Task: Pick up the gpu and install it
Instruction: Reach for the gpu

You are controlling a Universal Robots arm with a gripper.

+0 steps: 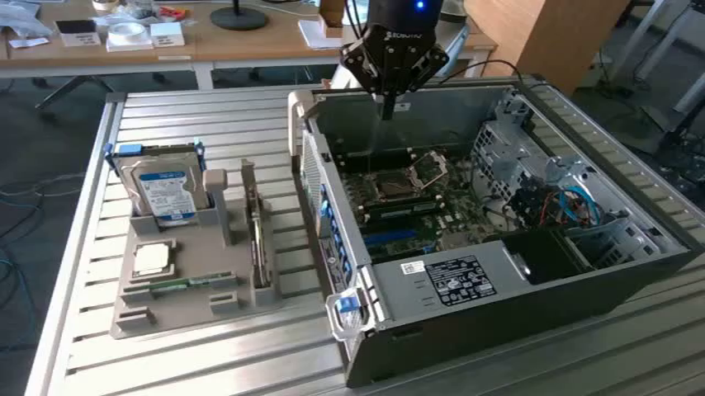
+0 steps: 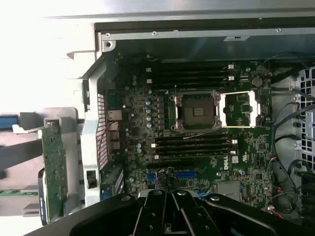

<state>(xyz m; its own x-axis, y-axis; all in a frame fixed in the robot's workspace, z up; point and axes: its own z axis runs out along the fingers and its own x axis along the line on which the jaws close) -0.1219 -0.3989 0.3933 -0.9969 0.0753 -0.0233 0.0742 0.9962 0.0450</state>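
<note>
You are in a lab room, at a slatted metal table [image 1: 220,363] carrying the open computer case [image 1: 507,289] on the exterior view's right and a grey parts tray [image 1: 177,318] on its left. The gpu [image 1: 256,239] stands on edge in that tray; your gripper [image 1: 387,111] hangs over the case's far end, jaws pressed together on nothing. For a good grip, I judge, spread them and meet the card's top edge squarely.

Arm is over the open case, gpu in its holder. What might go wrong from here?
Shut jaws hang over the motherboard and its CPU socket; a straight descent might strike them.
The gpu stands on edge in the holder, close to the hard drive; a grasp there might clip the drive or tip the card.
</note>
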